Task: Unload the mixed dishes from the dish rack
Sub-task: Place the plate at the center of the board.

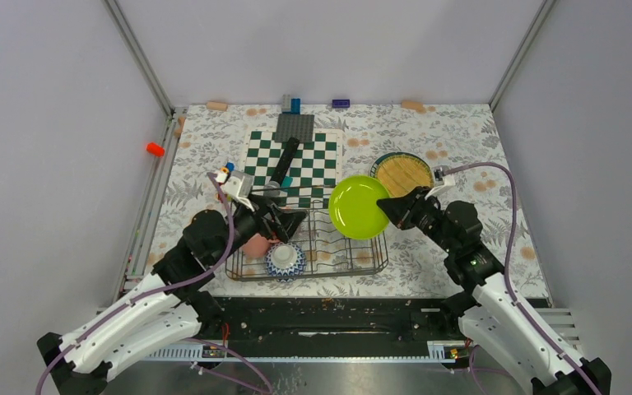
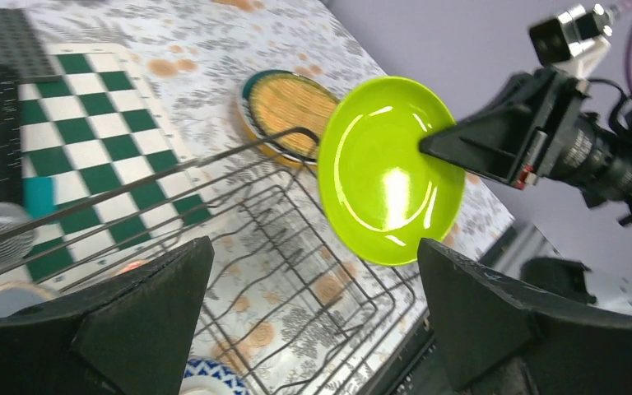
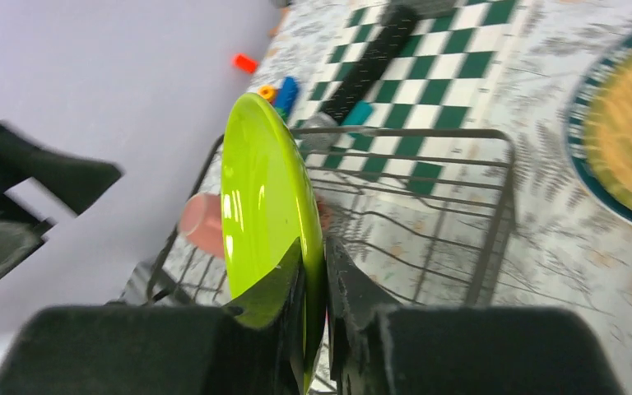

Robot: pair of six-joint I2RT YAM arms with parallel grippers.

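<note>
The right hand (image 1: 384,206) clenched the lime-green plate (image 1: 357,207) by its rim above the dish rack (image 1: 354,262); the plate stack (image 1: 404,174) lay just beyond, toward the desk's (image 1: 502,239) far edge.

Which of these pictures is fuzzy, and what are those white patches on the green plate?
Right wrist view: smeared throughout, with the yellow-orange plate at the right edge the blurriest. Left wrist view: the white patches on the lime-green plate are reflected light, and the left pincer's fingers, close to the lens, look dark and soft. Top external view: sharp, evenly lit, with hardly any glare.
</note>
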